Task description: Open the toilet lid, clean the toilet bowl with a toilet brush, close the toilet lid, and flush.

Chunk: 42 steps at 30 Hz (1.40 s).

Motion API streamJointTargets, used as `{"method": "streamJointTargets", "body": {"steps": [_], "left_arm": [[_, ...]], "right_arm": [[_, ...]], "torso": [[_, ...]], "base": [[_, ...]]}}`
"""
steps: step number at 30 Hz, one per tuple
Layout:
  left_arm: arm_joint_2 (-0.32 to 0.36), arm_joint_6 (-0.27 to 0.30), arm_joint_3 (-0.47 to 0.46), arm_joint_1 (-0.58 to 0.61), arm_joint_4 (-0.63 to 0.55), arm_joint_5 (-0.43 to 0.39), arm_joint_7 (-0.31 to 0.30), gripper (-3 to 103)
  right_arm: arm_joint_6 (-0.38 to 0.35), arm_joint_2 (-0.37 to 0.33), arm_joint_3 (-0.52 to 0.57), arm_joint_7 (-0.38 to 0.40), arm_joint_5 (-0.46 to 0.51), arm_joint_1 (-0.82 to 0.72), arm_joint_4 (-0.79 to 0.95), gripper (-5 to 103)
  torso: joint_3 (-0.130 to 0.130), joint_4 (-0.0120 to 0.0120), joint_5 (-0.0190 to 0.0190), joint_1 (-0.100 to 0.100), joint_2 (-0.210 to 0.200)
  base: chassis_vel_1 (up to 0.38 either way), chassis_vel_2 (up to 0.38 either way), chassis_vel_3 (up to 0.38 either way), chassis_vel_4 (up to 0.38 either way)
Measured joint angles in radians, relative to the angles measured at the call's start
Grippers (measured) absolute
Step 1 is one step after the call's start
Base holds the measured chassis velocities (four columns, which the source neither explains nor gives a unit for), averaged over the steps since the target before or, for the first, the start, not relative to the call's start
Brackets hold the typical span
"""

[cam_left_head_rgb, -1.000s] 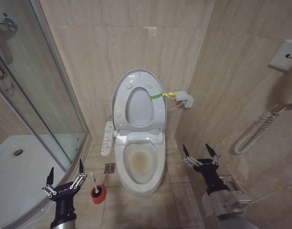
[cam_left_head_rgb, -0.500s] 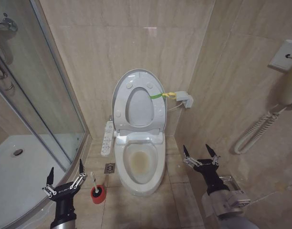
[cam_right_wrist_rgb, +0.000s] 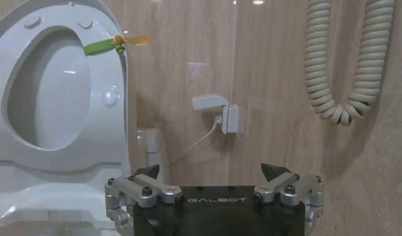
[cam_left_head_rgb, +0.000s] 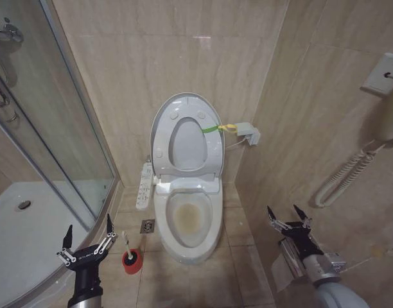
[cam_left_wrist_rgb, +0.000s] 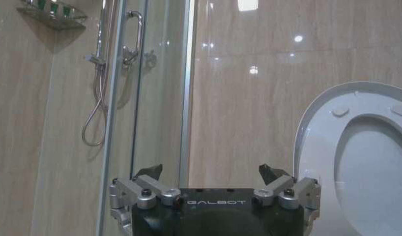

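Looking down from the head camera, you have the left gripper [cam_left_head_rgb: 87,236] nearest you on the left, its two fingers spread wide with nothing between them, poised over the floor beside the curved edge of the shower tray [cam_left_head_rgb: 17,237]. Just to its right stands the toilet brush [cam_left_head_rgb: 127,247], its thin white handle upright in the red holder [cam_left_head_rgb: 131,261] on the tiles, close to the gripper but not touched by it. On your right the right gripper [cam_left_head_rgb: 289,217] hangs at about the same nearness, jaws likewise wide apart and holding nothing, close to the right wall and well apart from the toilet. Between the two arms and a little farther off sits the toilet bowl [cam_left_head_rgb: 187,221], open, with yellowish water at its bottom. Farther still, the toilet lid [cam_left_head_rgb: 159,131] stands raised against the back wall with the seat [cam_left_head_rgb: 212,151] up against it, a green band [cam_left_head_rgb: 212,128] at the lid's right edge. A long control panel [cam_left_head_rgb: 144,186] lies just left of the bowl's far end.
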Motion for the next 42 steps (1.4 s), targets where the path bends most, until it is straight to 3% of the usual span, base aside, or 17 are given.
{"method": "streamJointTargets", "body": {"steps": [4, 13, 30, 42], "left_arm": [[0.0, 0.0, 0.0, 0.0, 0.0, 0.0, 0.0, 99], [0.0, 0.0, 0.0, 0.0, 0.0, 0.0, 0.0, 99], [0.0, 0.0, 0.0, 0.0, 0.0, 0.0, 0.0, 99], [0.0, 0.0, 0.0, 0.0, 0.0, 0.0, 0.0, 99]], "right_arm": [[-0.001, -0.002, 0.002, -0.003, 0.016, -0.002, 0.008, 100], [-0.057, -0.025, -0.02, -0.008, 0.253, -0.046, 0.296, 100], [-0.006, -0.014, -0.031, -0.008, 0.165, -0.074, 0.283, 100], [0.044, 0.0, -0.032, -0.085, 0.215, -0.081, 0.266, 100]], "torso": [[0.0, 0.0, 0.0001, 0.0, 0.0], [0.0, 0.0001, -0.0005, 0.0, 0.0], [0.0, 0.0, -0.0001, 0.0, 0.0], [0.0, 0.0, -0.0002, 0.0, 0.0]], "base": [[0.0, 0.0, 0.0, 0.0], [0.0, 0.0, 0.0, 0.0], [0.0, 0.0, 0.0, 0.0], [0.0, 0.0, 0.0, 0.0]]}}
